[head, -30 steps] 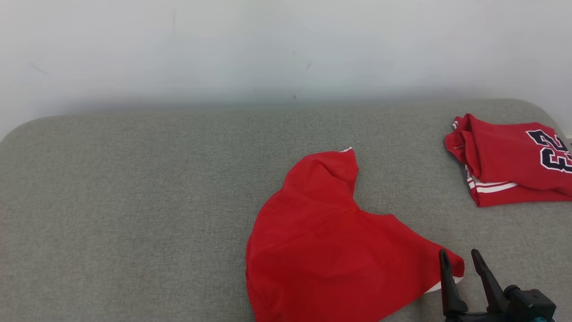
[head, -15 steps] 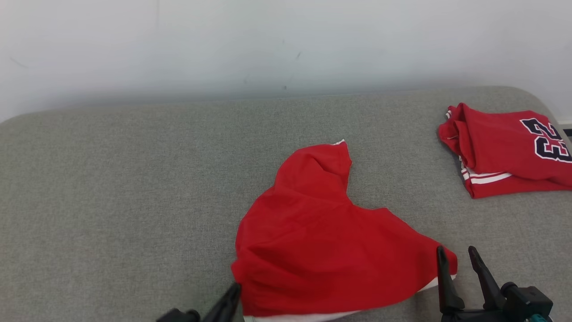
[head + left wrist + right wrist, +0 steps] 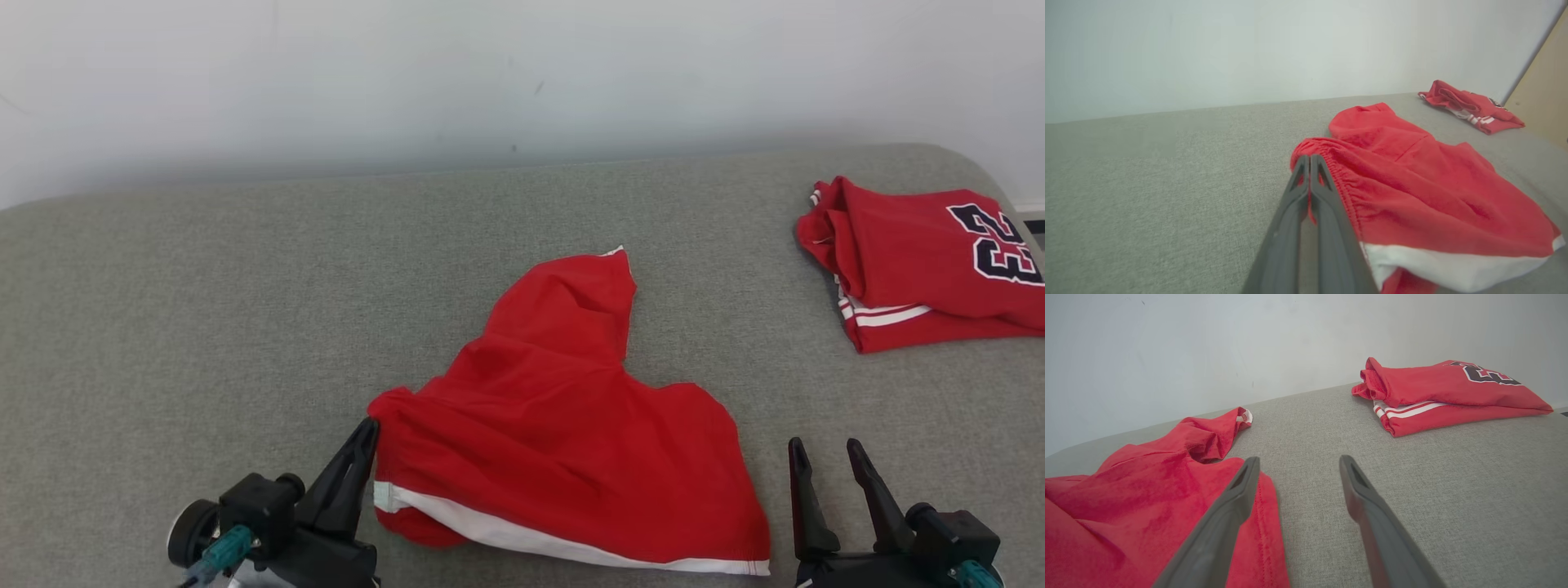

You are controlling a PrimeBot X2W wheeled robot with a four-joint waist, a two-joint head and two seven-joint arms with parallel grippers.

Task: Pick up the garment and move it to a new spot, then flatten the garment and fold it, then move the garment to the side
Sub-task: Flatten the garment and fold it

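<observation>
since the garment (image 3: 563, 425) is thin, soft red cloth with a white trim band, i'd guess it weighs next to nothing and will sag and bunch wherever it isn't supported, so a single pinch point would just drag it into a rope. it lies crumpled roughly midway across the grey cushion (image 3: 204, 310), toward the near edge. one lobe pokes away from the robot and the white-edged hem faces it. well apart, at the far right, sits a folded red jersey (image 3: 922, 261) with a number on it.

the left gripper (image 3: 369, 425) is clamped fully together on the garment's left corner. the left wrist view shows a sliver of red caught between the two fingers, right at the gathered, elastic-looking edge. that edge is thicker than the rest, so it's probably a decent place to hold without slipping, though the bite looks small to me.

the right gripper (image 3: 824, 447) is spread wide with nothing in it, sitting just beside the garment's right hem corner. in its own wrist view one finger overlaps the stitched edge and the other is over bare cushion. i'd take that matching corner, seam included, so both arms can lift evenly and pull the cloth taut.
</observation>
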